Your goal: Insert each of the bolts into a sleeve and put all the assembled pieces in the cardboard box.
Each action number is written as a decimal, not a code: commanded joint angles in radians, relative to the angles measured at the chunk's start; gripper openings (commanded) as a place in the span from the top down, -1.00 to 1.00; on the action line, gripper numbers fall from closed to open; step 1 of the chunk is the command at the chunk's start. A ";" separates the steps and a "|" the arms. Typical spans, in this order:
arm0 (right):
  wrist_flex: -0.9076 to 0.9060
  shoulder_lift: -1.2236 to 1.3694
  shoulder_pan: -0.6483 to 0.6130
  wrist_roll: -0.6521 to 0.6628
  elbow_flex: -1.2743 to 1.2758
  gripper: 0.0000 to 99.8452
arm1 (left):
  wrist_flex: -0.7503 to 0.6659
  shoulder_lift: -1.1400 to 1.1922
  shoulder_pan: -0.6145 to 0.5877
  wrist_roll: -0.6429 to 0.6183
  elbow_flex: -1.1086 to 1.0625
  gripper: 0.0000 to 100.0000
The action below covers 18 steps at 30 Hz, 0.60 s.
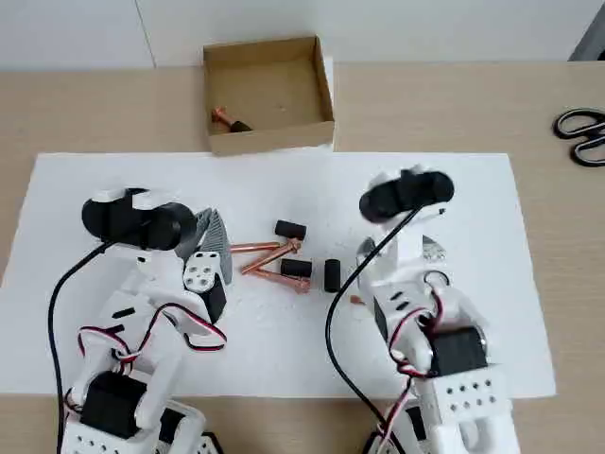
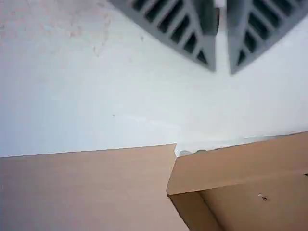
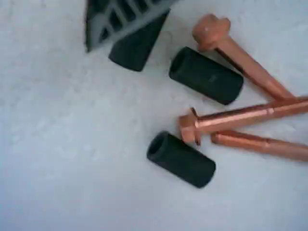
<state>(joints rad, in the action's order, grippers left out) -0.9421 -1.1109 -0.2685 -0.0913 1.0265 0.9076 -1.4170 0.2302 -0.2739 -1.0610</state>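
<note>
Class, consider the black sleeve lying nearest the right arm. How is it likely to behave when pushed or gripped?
The sleeve is a round tube lying on its side, so a sideways push would probably roll it. It looks rigid, so it should keep its shape when gripped. Its smooth surface may slip from a loose grip.

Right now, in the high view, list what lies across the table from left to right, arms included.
left arm → bolts → lone sleeve → right arm → scissors. Two other sleeves overlap the bolts, so they are left out.
</note>
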 commanded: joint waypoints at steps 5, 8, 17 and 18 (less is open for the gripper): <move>-0.035 0.154 -0.007 -0.190 -0.114 0.54 | 0.038 -0.003 0.000 0.000 0.005 0.99; -0.140 0.262 -0.058 -0.227 -0.227 0.54 | 0.074 -0.009 0.003 0.000 0.005 0.99; -0.337 0.572 -0.191 -0.304 -0.503 0.54 | 0.084 -0.009 0.002 0.000 0.005 0.99; -0.351 0.596 -0.194 -0.304 -0.509 0.54 | 0.084 -0.009 0.002 0.000 0.005 0.99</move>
<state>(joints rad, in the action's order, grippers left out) -1.2582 -0.5723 -0.4526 -0.3828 0.5861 0.9904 -1.4170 0.2302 -0.2739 -1.0610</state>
